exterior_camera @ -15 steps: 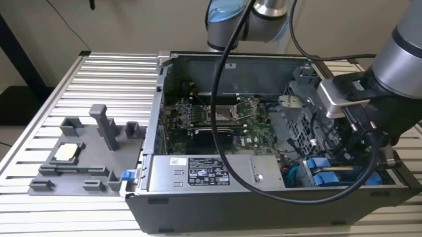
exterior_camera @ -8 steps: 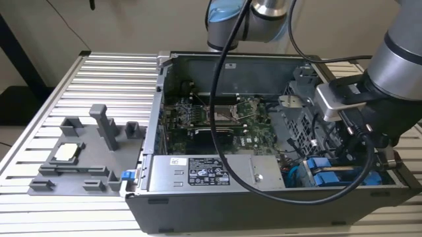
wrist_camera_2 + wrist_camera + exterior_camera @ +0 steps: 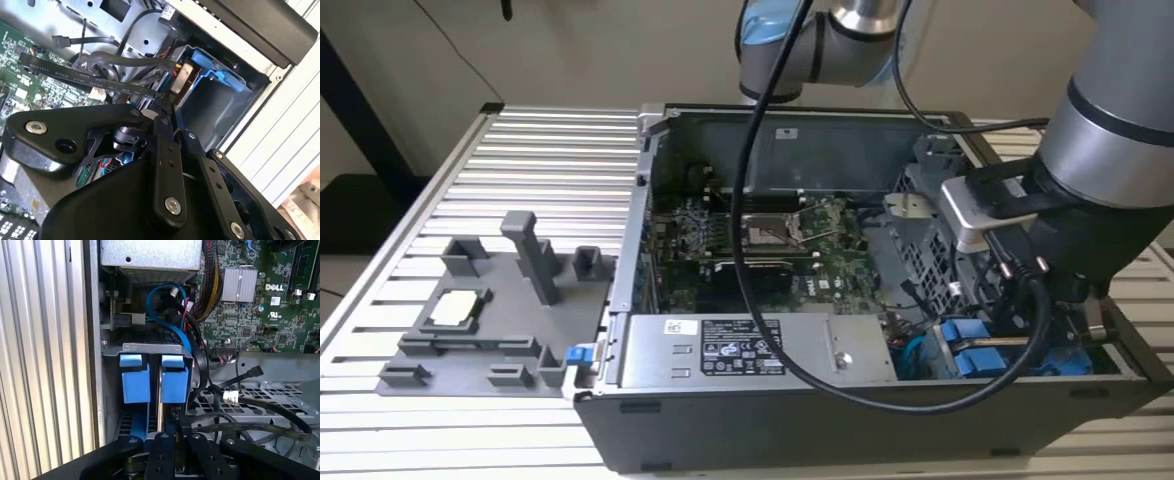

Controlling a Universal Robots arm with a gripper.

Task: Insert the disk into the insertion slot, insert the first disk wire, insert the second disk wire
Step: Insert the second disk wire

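The disk (image 3: pixel 183 76) sits inside the insertion slot (image 3: pixel 216 111), its silver-beige end showing within the blue carrier (image 3: pixel 219 74). In the first wrist view, two blue carrier tabs (image 3: pixel 175 381) stand side by side under the slot's metal rim (image 3: pixel 150 347). My gripper (image 3: pixel 166 109) is down in the case's corner at the disk's end, with its fingers (image 3: pixel 165 150) drawn together. A flat black disk wire (image 3: pixel 100 80) runs to the fingertips, which look shut on its connector. In the exterior view the arm reaches into the slot (image 3: pixel 983 352).
The open computer case (image 3: pixel 761 420) holds a green motherboard (image 3: pixel 761 245) and a grey labelled power-supply box (image 3: pixel 747 350). Loose black cables (image 3: pixel 250 410) and a blue cable (image 3: pixel 167 322) lie beside the slot. A grey fixture (image 3: pixel 480 320) stands on the slatted table at the exterior view's left.
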